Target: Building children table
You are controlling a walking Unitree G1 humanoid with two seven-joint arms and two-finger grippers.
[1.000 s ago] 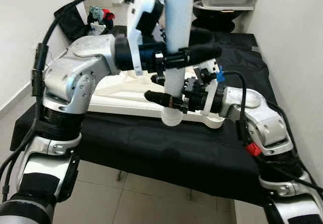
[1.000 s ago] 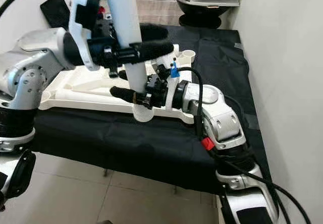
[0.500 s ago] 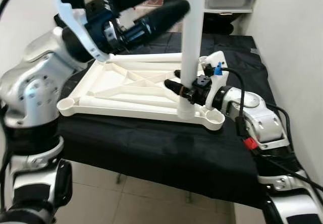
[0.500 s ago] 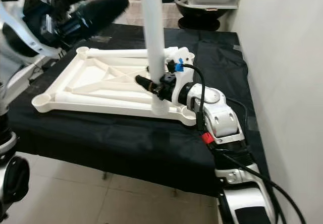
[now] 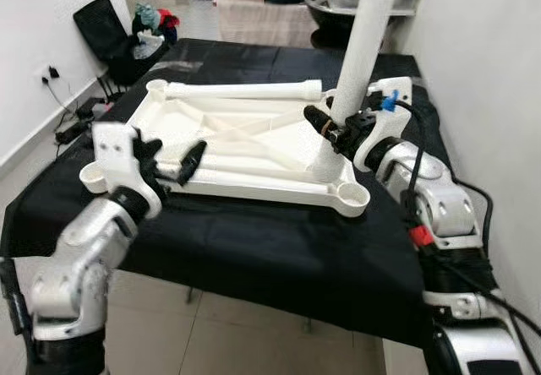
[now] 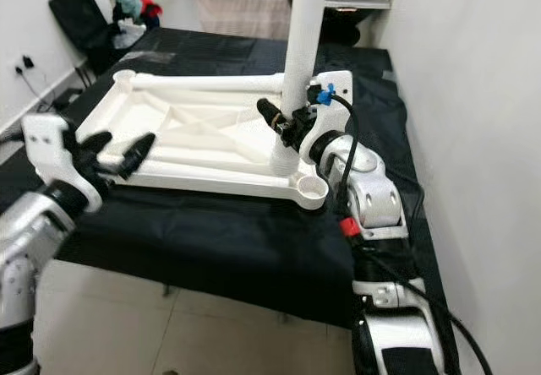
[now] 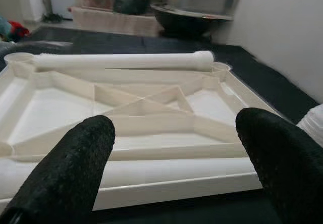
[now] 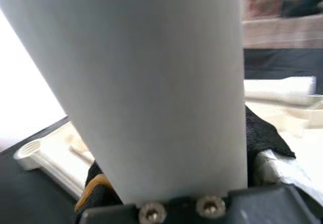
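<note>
Nearest the camera, on the robot's left, the left gripper hovers just above the near edge of the white tabletop frame, its two black fingers spread wide and holding nothing. That frame lies upside down on the table, which is draped in black cloth, with its cross-braced ribs facing up and round sockets at its corners. On the right side, the right gripper has its fingers closed around the lower part of a white table leg. The leg stands nearly upright, tilted slightly, with its foot at the frame's near right end, just beside the open corner socket. It is not seated in a socket. Farther back, a second white leg lies flat along the frame's far edge. Beyond the table sit a black chair with clothes on it and a dark bowl.
</note>
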